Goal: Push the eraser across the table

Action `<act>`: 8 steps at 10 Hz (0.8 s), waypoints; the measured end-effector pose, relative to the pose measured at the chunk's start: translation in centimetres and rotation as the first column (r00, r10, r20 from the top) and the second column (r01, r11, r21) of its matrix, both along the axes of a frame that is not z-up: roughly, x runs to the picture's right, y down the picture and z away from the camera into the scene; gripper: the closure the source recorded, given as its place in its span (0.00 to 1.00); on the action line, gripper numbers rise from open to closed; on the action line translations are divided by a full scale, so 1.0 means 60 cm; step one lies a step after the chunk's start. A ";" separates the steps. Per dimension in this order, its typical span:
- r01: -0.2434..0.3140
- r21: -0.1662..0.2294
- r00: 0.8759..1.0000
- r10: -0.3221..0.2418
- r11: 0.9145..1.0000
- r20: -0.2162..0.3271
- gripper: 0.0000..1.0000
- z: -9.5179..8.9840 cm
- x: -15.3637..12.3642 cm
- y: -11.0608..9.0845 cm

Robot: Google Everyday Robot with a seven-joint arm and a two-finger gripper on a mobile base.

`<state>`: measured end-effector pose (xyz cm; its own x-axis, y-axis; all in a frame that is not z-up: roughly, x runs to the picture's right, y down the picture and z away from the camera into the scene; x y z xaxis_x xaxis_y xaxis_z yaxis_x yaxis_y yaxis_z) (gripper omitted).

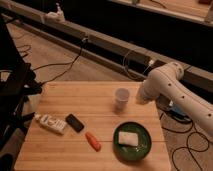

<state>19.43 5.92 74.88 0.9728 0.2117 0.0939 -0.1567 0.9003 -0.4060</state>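
The black eraser (pixel 75 122) lies flat on the left half of the wooden table (pixel 85 97), right beside a white labelled tube (pixel 51 123). My white arm (pixel 172 87) reaches in from the right. My gripper (pixel 143 96) is at the arm's lower end near the table's right edge, just right of a white cup (pixel 121 98). It is far from the eraser and touches nothing that I can see.
An orange carrot-shaped piece (pixel 93 141) lies near the front, right of the eraser. A green plate (pixel 142 150) holding a white block (pixel 128 138) sits at the front right. Cables run over the floor behind and to the right of the table.
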 end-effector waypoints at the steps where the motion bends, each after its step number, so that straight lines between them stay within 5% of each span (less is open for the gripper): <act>1: 0.001 0.000 1.000 -0.001 1.000 0.000 0.95 0.000 0.000 0.000; 3: 0.001 0.026 1.000 -0.001 1.000 -0.003 1.00 0.001 -0.001 -0.021; 6: -0.050 0.039 0.988 0.044 0.998 0.145 1.00 0.012 -0.103 -0.050; 8: -0.011 0.004 0.963 0.010 1.000 0.268 1.00 0.013 -0.194 -0.017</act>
<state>7.77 4.87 75.67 0.9097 0.2203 0.3520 -0.0520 0.9014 -0.4299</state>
